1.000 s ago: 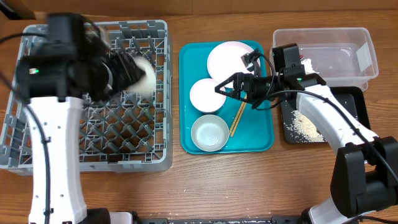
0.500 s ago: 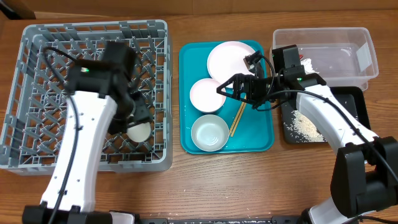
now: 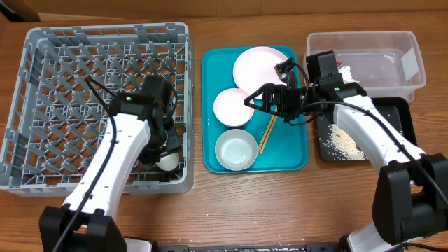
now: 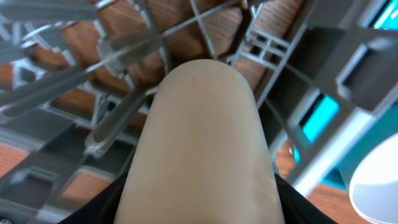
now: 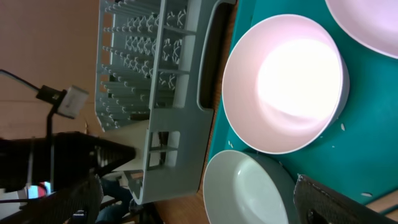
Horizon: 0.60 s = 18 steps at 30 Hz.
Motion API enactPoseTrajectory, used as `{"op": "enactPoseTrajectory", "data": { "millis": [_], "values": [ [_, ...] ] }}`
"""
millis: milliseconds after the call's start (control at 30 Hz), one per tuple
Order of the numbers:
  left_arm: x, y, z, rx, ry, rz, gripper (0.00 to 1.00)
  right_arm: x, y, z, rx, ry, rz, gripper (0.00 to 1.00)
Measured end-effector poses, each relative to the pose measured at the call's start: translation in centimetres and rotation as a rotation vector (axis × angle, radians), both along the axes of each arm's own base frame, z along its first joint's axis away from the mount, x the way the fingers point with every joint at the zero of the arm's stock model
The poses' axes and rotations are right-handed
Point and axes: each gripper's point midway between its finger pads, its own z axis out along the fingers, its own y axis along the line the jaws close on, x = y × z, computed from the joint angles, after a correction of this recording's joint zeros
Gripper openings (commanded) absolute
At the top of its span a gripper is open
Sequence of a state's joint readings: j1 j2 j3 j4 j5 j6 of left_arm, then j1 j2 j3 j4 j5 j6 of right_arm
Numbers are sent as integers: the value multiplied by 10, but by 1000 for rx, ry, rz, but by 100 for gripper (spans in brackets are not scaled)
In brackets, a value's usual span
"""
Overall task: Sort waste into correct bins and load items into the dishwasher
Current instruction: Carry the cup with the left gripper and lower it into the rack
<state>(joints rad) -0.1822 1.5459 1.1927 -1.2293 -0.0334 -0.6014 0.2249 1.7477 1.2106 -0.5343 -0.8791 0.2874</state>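
- Left gripper [image 3: 164, 150] has swung from the far side of the dish rack [image 3: 105, 28] down to its near right corner; half-closed jaws clasp the small white cup [image 3: 168, 162] at the lattice; release seems next
- Right gripper [image 3: 260, 98] stays spread wide, empty, over the middle of the teal tray [image 3: 287, 150]

Left of table: large square grey plastic lattice dish rack [image 3: 70, 70], small white cup [image 3: 168, 162] low in its front-right corner. On teal tray [image 3: 290, 150]: round pale-pink plate [image 3: 260, 66] at back, white bowl [image 3: 233, 106] mid, second white bowl [image 3: 236, 150] front, both upright, thin wooden chopsticks [image 3: 267, 133] just beside. Right: clear plastic rectangular tub [image 3: 413, 66]; shallow black tray [image 3: 402, 112] in front, holding loose white rice grains [image 3: 343, 142].
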Motion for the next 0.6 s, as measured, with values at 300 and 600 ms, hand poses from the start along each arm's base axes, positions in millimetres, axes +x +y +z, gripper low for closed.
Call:
{"op": "enactPoseTrajectory", "data": {
  "millis": [300,600],
  "values": [
    [-10,4,-29,13,20,14,90,0,0,0,-3,-1,-1,100],
    [-1,2,-15,0,-4,5,100,1,-1,0,-3,-1,-3,100]
  ]
}}
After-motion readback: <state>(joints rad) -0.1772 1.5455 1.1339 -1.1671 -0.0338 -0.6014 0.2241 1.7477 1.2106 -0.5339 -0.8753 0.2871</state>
